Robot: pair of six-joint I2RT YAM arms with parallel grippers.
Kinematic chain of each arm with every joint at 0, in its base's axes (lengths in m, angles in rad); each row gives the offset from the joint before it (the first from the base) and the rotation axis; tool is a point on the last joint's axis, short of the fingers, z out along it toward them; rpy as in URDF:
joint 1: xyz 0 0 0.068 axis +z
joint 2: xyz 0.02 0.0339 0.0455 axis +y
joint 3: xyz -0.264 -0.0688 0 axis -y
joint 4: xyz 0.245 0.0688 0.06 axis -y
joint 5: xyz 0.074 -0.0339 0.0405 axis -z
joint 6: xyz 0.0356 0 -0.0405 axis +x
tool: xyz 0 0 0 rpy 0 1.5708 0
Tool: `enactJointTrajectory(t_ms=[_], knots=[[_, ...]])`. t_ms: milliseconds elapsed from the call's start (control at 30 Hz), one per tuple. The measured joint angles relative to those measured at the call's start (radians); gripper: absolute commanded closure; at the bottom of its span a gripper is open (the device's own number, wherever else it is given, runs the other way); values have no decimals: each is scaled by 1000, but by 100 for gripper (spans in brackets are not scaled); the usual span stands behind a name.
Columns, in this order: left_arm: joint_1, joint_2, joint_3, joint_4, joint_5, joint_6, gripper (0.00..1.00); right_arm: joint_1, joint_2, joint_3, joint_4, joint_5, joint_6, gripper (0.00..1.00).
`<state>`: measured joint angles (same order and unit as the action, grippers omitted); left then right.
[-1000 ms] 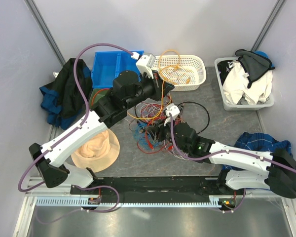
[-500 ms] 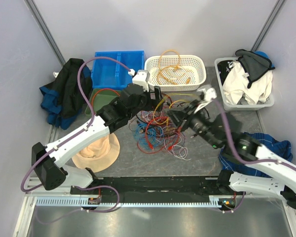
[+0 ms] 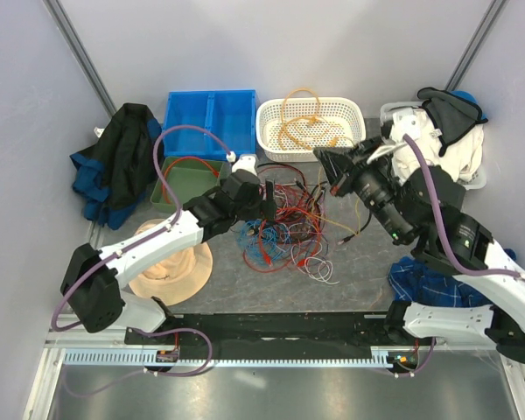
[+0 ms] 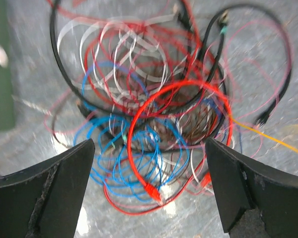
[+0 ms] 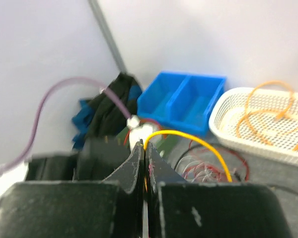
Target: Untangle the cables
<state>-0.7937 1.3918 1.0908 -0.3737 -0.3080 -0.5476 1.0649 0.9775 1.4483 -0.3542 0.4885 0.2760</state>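
The cables form a tangle of red, blue, white and black wires mid-table. In the left wrist view the tangle lies below my left gripper, which is open wide with nothing between its fingers. From the top, the left gripper hovers at the tangle's left edge. My right gripper is raised to the tangle's upper right. It is shut on a yellow cable that arcs out of the gripper. The yellow cable hangs down toward the table.
A white basket at the back holds an orange cable. A blue bin and green tray sit back left, beside a dark jacket. A tan hat lies front left. A grey bin of clothes and plaid cloth are on the right.
My left gripper opened and came down from the basket to the tangle. My right gripper shut on the yellow cable and rose up and to the right with it.
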Motion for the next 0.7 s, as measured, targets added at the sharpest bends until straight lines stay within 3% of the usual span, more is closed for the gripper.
enactJointTrajectory(t_ms=[267,433,700], knots=[[3,50,-133,16,112,-127,1,-11,278,422,73,167,-187,100],[3,42,-220,49,158,-176,3,-80,441,682,158,211,-266,100],[3,-92,-348,119,216,-234,5,-340,619,799,246,180,-213,100]])
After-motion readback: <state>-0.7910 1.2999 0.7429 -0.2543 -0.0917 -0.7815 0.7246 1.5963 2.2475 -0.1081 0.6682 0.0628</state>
